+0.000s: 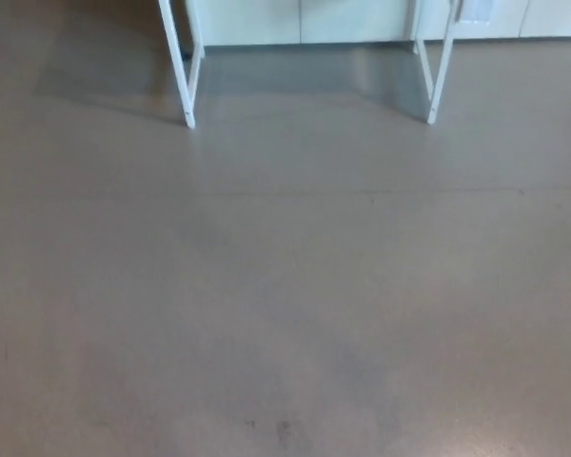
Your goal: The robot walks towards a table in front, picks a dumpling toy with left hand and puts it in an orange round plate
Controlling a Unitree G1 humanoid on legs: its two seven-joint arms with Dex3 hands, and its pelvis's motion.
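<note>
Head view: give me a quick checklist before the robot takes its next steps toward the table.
1. Grey floor ahead free of obstacles: ok.
2. White metal table legs in sight at the top edge: ok.
3. Tabletop in view: not ok, cut off above the frame.
4. Dumpling toy located: cannot tell.
5. Orange round plate located: cannot tell.
6. Left hand ready: cannot tell, neither hand shows.

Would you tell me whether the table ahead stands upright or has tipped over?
Upright: both white table legs stand on the floor; the tabletop is out of frame.
</note>
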